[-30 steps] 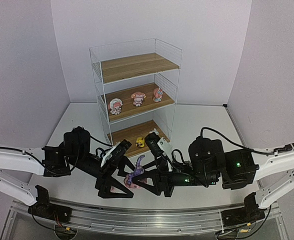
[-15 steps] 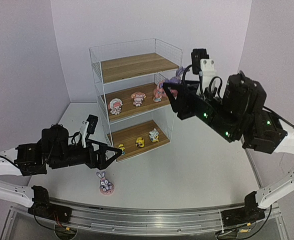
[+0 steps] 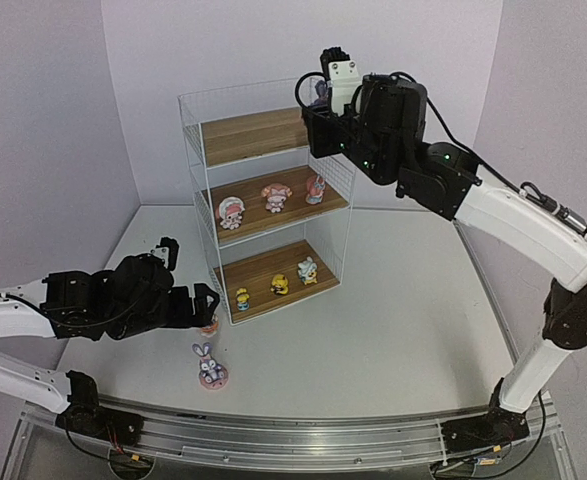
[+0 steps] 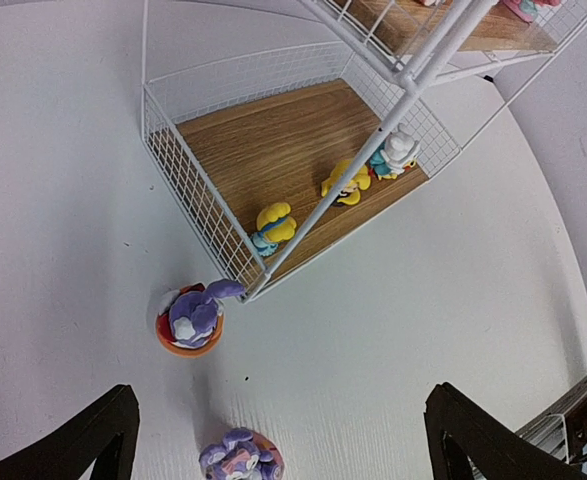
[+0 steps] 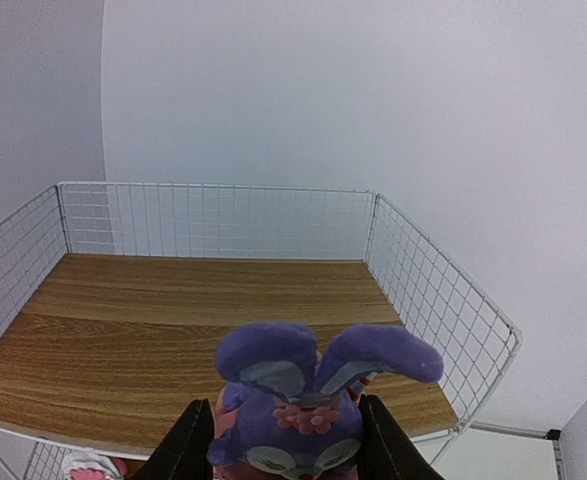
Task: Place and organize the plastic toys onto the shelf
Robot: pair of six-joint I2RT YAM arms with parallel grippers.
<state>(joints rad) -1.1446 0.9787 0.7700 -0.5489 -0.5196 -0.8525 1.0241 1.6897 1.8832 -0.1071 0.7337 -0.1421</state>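
The shelf [image 3: 201,160] stands at the back of the table. Its top board [image 3: 258,135] is bare. Three pink-white figures [image 3: 276,197] stand on the middle board. Three tiny yellow and white ones [image 3: 280,285] stand on the bottom board. My right gripper [image 3: 318,120] is shut on a purple bunny [image 5: 293,400] and holds it over the top board's [image 5: 173,330] front right part. My left gripper [image 3: 198,305] is wide open and empty, low over the table. One bunny [image 4: 193,318] stands by the shelf's front left corner. A second bunny [image 4: 240,462] stands nearer, between the fingers [image 4: 103,440].
White wire mesh walls [image 5: 433,290] close the top board's back and sides. The shelf's front corner post [image 4: 373,150] rises just beyond the left gripper. The white table [image 3: 403,320] stretches to the right of the shelf, with purple walls behind.
My right gripper has lifted a purple bunny from over the table's front up to the top board. My left arm has drawn back left and now hovers open over the two table bunnies.
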